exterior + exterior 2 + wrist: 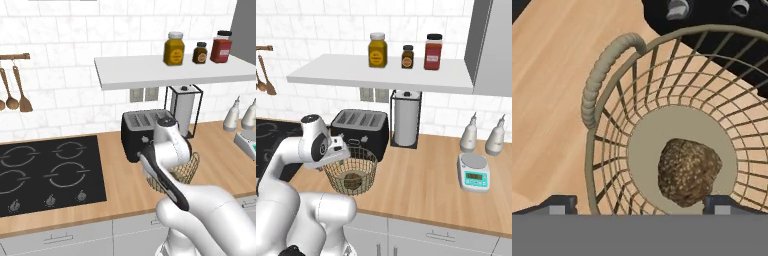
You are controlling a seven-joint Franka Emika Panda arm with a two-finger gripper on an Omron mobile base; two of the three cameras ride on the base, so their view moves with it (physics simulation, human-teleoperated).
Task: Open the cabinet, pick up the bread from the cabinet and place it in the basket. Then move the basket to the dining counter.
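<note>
The bread, a lumpy dark-brown loaf, lies on the beige base of the round wire basket. The basket stands on the wood counter in front of the black toaster, and the bread shows through its mesh. My gripper hovers open just above the basket's near rim, its two fingertips wide apart and holding nothing. In the right base view the gripper sits over the basket's left rim. My arm hides most of the basket in the left base view. The dining counter is out of view. A grey cabinet hangs at the upper right.
A black toaster stands right behind the basket, with a paper-towel holder beside it. The black hob lies to the left. A scale and two bottles stand to the right. A shelf carries three jars above.
</note>
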